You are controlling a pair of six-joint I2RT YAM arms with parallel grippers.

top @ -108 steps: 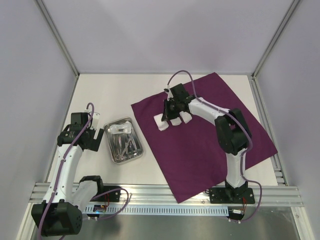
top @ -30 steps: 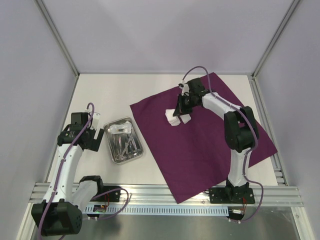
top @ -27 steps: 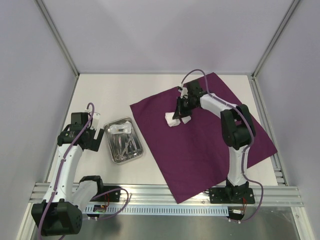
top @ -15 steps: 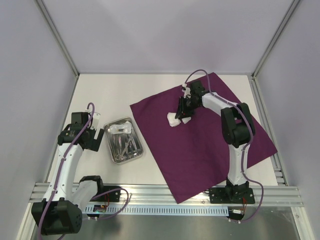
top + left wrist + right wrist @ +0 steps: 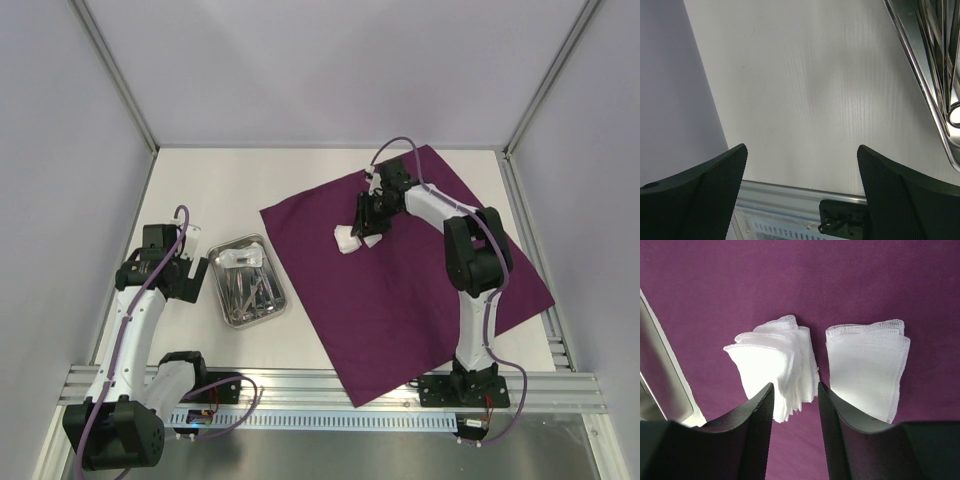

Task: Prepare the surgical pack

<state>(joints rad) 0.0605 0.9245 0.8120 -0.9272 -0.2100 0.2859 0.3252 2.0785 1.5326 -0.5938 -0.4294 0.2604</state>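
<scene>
"Gauze [image 5: 774, 371], where did it sit?"

"On the cloth [image 5: 400, 300], toward its far left corner, in two stacks side by side. The right gripper [image 5: 795, 387] hung just over one stack, jaws parted and clamping nothing, with that stack's corner between them."

"And the tray [image 5: 274, 272]?"

"Just off the cloth's left edge, long axis running near to far. The left gripper [image 5: 802, 150] stood farther out from the cloth, spread wide and empty. That arm was the nearer one, I'd say, for lifting the tray across."

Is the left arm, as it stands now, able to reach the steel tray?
Probably yes: the open left gripper hovers right beside the steel tray, with only bare table between them.
</scene>
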